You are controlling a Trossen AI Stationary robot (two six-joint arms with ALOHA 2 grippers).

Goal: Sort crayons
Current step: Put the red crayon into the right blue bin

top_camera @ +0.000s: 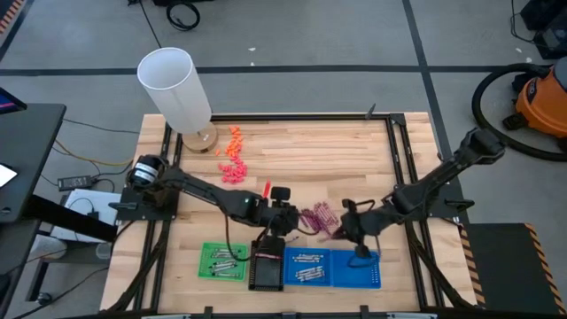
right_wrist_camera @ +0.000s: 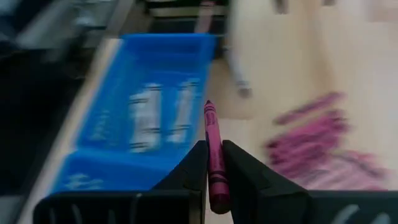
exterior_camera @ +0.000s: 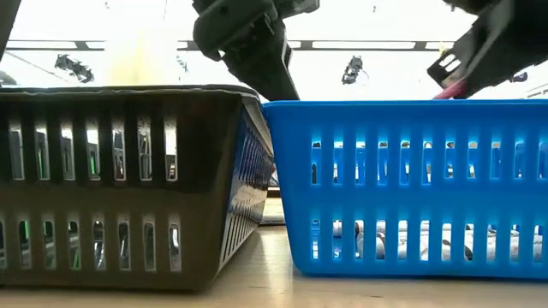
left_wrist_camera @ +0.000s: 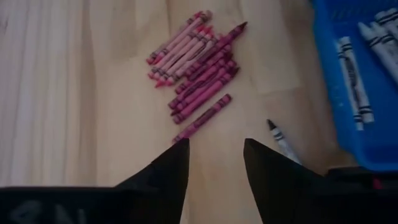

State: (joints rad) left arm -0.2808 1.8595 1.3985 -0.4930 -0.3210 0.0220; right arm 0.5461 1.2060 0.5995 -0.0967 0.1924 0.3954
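Two dark fingers (left_wrist_camera: 168,171) of the left end effector (left_wrist_camera: 216,163) stand apart with bare tabletop (left_wrist_camera: 74,93) between them, gripping nothing and touching nothing. Just ahead of them lies a loose pile of magenta crayons (left_wrist_camera: 196,68), packed side by side, and a single grey crayon (left_wrist_camera: 281,138) lies apart from the pile, near the blue tray (left_wrist_camera: 348,74). That tray holds several grey-silver crayons (left_wrist_camera: 354,81).

Just beyond the same blue tray, the right end effector (right_wrist_camera: 214,163) is closed on one magenta crayon (right_wrist_camera: 214,158), pinched between its fingers with the pointed tip sticking out forward (its lower end shows below the fingertips). From above, this end effector hangs at the tray's far edge, close to the pile.

From overhead, the left end effector sits near the middle of the tabletop, above a black tray (top_camera: 266,270) that stands between a green tray (top_camera: 223,262) and the blue one. A white cylinder (top_camera: 174,89) stands at the far left corner, with small orange and pink lumps (top_camera: 233,158) near it.
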